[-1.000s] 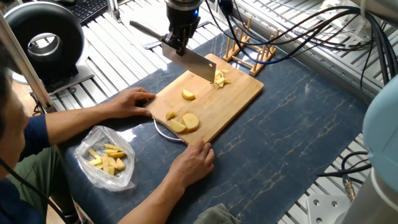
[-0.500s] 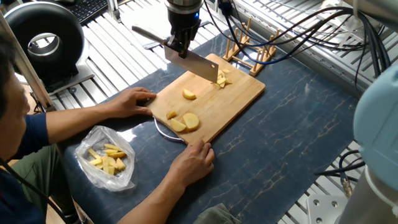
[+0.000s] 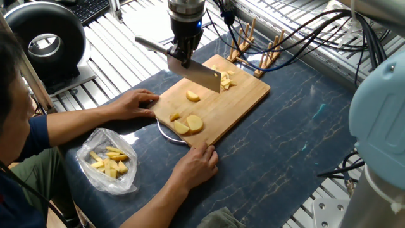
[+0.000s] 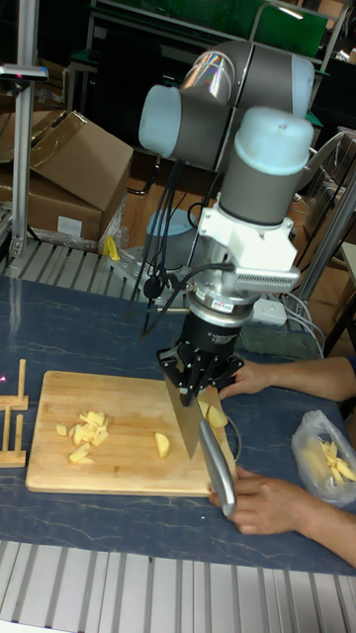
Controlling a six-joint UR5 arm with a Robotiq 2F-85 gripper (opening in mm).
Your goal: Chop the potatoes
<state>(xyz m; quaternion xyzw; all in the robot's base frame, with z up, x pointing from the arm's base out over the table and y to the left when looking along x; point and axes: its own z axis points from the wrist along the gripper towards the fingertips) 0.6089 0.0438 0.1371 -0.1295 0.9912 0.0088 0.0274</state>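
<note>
Jaws (image 3: 182,47) grip cleaver (image 3: 201,75) above chopped potatoes (image 3: 224,78).

- The fixed view looks down from high up at an angle, fairly near, with the board (image 3: 214,101) at centre frame and the arm's base at the right edge.
- The tall fixed view looks down from the table's edge, facing the arm head-on; the board (image 4: 119,445) lies in the lower half, boxes behind.
- Both views share the board, the knife (image 3: 199,73) (image 4: 203,445), the person's hands (image 3: 196,166) (image 4: 267,502) and the bag (image 3: 109,161) (image 4: 326,460), seen from roughly opposite sides.
</note>
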